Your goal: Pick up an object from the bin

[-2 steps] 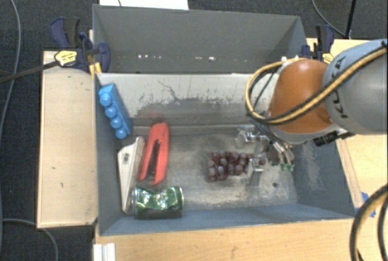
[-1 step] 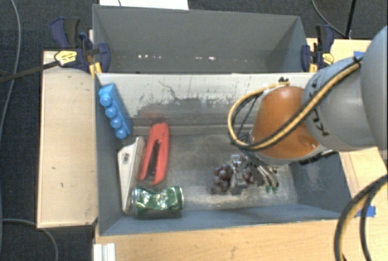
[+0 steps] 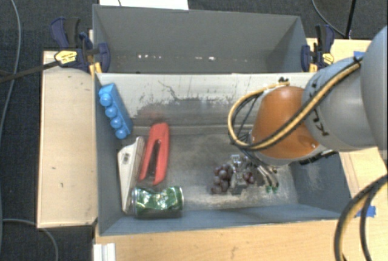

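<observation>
Five loose things lie in a grey bin. Along the left wall rest a knobbly blue block, a red tool, a flat white piece and a crumpled green can (the can sits at the front). Right of centre, near the front wall, lies a small dark purple bunch of toy grapes. An orange-covered arm reaches in from the right, its claw low, just beside the grapes; whether the claw is open or closed cannot be told.
</observation>
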You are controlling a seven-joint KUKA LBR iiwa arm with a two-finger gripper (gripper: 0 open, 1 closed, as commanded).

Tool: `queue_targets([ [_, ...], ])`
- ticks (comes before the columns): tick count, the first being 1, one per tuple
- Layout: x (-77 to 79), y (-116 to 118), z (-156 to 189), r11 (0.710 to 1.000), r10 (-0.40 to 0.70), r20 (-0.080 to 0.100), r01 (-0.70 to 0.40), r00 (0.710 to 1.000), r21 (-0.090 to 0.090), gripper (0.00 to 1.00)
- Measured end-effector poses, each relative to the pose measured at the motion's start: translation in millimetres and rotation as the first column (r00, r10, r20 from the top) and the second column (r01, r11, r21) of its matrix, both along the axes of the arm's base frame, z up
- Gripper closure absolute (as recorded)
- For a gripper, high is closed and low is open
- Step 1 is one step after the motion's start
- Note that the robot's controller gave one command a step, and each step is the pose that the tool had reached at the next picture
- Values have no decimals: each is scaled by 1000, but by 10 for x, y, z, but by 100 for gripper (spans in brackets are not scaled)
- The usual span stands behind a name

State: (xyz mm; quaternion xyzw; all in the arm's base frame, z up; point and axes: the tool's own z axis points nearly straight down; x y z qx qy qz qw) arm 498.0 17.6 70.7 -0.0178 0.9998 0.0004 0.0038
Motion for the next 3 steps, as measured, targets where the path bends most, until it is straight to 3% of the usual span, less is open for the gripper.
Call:
queue_targets([
  [1,38,111,1293,1000,8,2,-8,1000,0,100],
  [2,37,111,1292,1000,8,2,-8,1000,0,100],
  [3,20,32,2152,999,-34,4,34,999,1,100],
])
